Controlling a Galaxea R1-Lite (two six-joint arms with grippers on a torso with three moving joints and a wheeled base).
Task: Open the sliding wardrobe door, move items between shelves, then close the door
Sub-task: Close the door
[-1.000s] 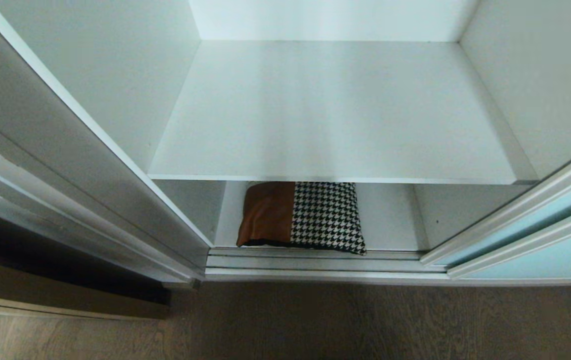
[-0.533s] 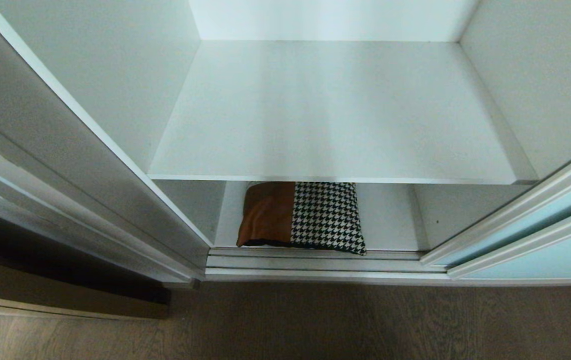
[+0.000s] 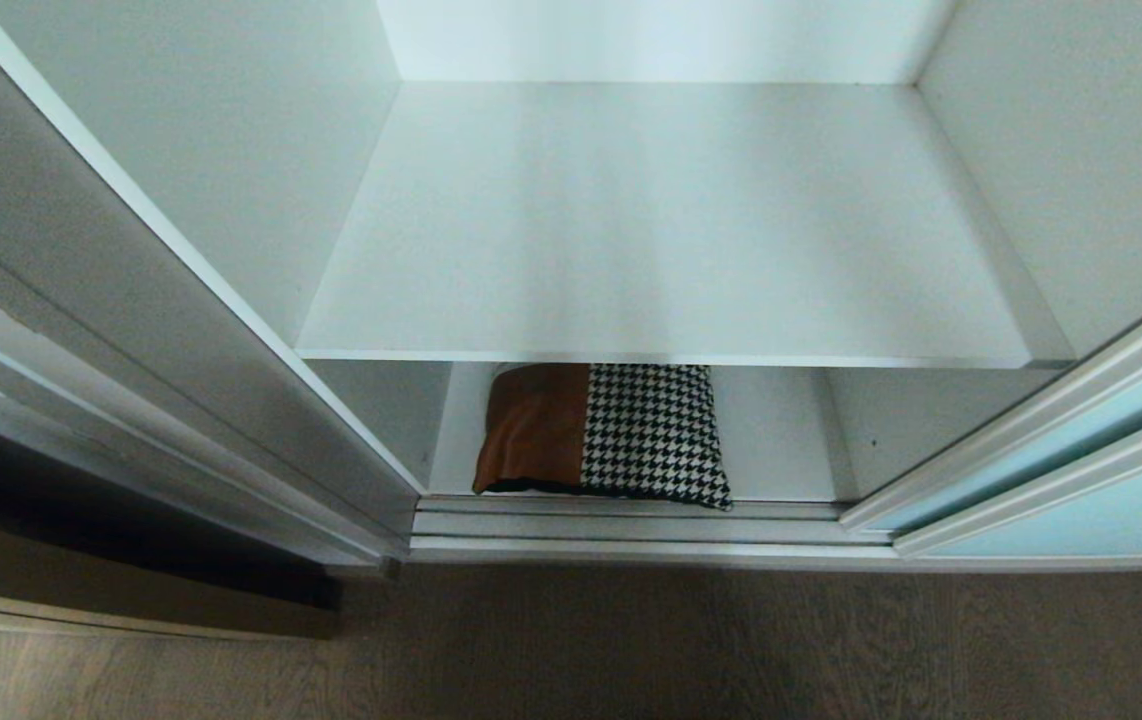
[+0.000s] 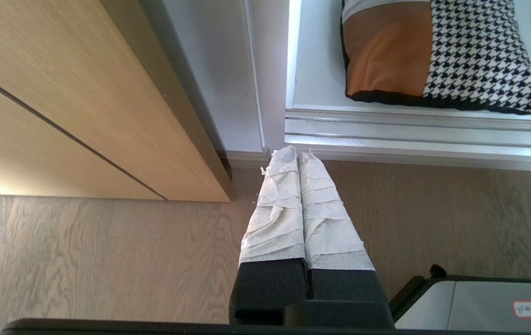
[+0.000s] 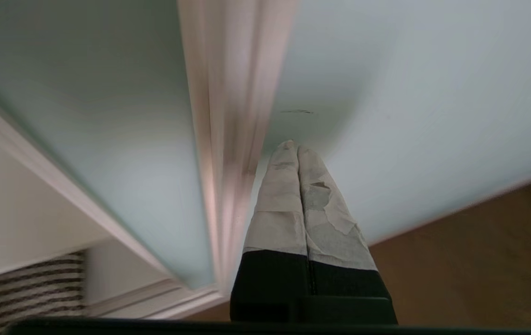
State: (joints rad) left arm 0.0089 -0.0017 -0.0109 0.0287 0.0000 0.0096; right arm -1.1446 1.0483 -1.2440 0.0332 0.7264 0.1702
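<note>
Head cam: pillow (image 3: 603, 432) on lower shelf (image 3: 781, 440), door (image 3: 1081, 470) slid right. L cam: left gripper (image 4: 297, 153) pressed together over floor. R cam: right gripper (image 5: 293, 146) pressed together near door glass; you risk bumping it.

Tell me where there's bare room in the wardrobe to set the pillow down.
The upper shelf is bare from side wall to side wall. On the bottom shelf the pillow fills the middle, leaving narrow strips on either side.

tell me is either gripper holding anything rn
Nothing is held: the left gripper and right gripper are both shut and empty.
</note>
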